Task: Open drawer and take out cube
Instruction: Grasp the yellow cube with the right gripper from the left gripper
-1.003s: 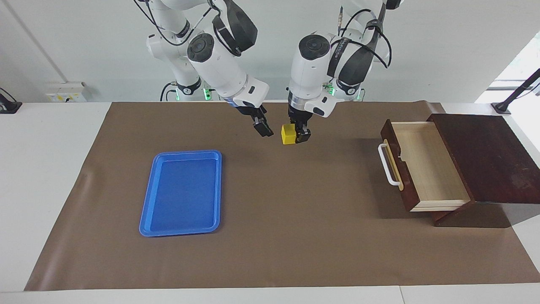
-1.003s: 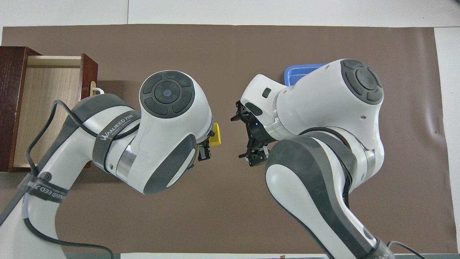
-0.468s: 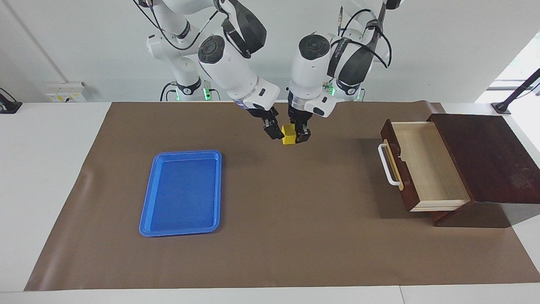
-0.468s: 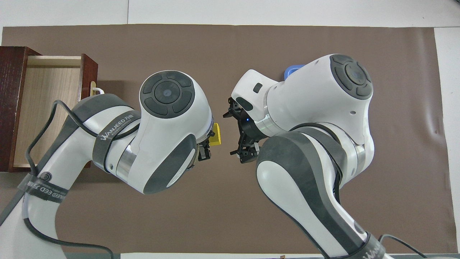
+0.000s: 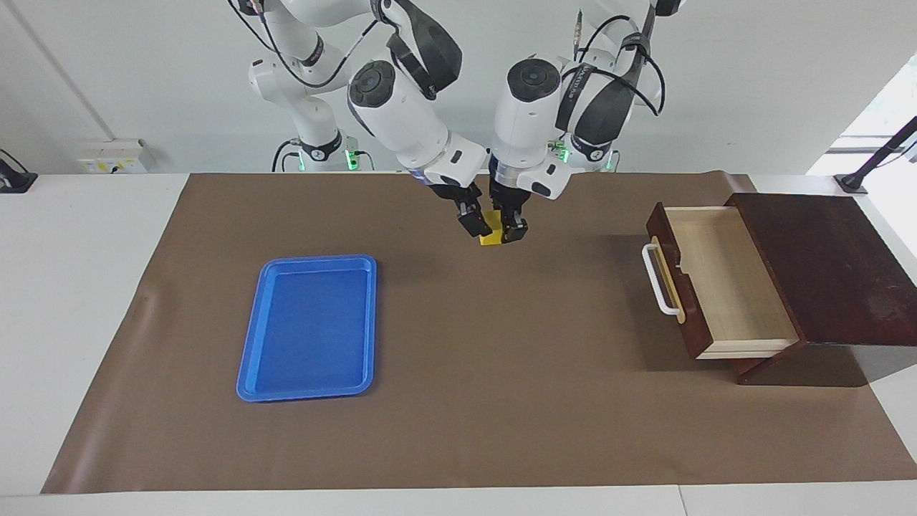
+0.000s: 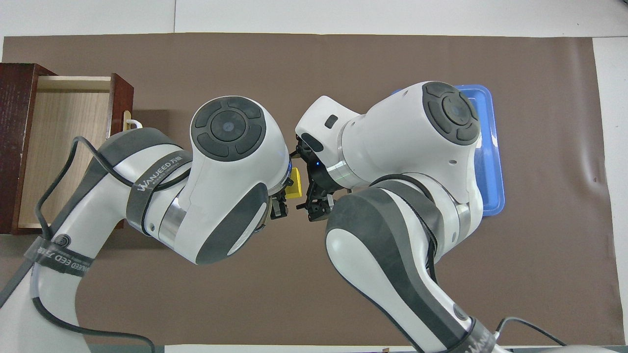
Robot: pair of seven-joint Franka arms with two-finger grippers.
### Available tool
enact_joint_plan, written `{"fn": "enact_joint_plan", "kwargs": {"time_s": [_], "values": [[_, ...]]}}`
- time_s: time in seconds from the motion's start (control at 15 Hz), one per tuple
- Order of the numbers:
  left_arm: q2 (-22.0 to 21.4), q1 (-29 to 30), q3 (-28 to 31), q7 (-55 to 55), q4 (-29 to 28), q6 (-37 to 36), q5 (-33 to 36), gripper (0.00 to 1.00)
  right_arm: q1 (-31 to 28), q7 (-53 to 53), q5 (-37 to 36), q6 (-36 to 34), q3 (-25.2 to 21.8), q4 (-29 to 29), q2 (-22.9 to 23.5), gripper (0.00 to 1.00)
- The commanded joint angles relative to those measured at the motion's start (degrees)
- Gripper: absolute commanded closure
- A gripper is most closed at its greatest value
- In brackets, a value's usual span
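Note:
The drawer [image 5: 723, 279] of the dark wooden box stands pulled open at the left arm's end of the table, its pale inside bare; it also shows in the overhead view [image 6: 64, 147]. My left gripper [image 5: 503, 231] is shut on the yellow cube [image 5: 491, 239] and holds it above the brown mat at mid-table. In the overhead view the cube [image 6: 294, 182] juts from the left gripper [image 6: 287, 193]. My right gripper [image 5: 473, 218] is open right beside the cube, its fingers [image 6: 316, 211] spread along the cube's free side. Whether they touch it I cannot tell.
A flat blue tray [image 5: 309, 326] lies on the mat toward the right arm's end, partly covered by the right arm in the overhead view [image 6: 490, 162]. The drawer's white handle [image 5: 653, 279] faces mid-table. The brown mat [image 5: 501, 401] covers most of the table.
The right gripper has moved toward the left gripper and now stands right at the cube. The left gripper and the cube have stayed still. The drawer has not moved.

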Motion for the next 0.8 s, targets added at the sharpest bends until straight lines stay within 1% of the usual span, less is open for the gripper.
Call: {"fn": "enact_joint_plan", "kwargs": {"time_s": [0.0,0.2,0.53,0.74], "values": [[-1.82,-0.53,0.66,0.55,-2.01,0.86,0.78,1.0,1.24,1.46,-1.32,1.59,0.11,-0.25,1.11,0.0],[-1.82,-0.53,0.66,0.55,-2.01,0.86,0.78,1.0,0.8,1.28,-1.32,0.88,0.11,-0.25,1.2,0.0],[-1.82,-0.53,0.66,0.64,-2.01,0.78,0.78,1.0,1.85,1.54,-1.41,3.34,0.02,-1.65,1.2,0.0],[-1.82,-0.53,0.66,0.73,-2.01,0.78,0.78,1.0,2.12,1.46,-1.5,3.26,0.02,-1.83,1.46,0.0]]}}
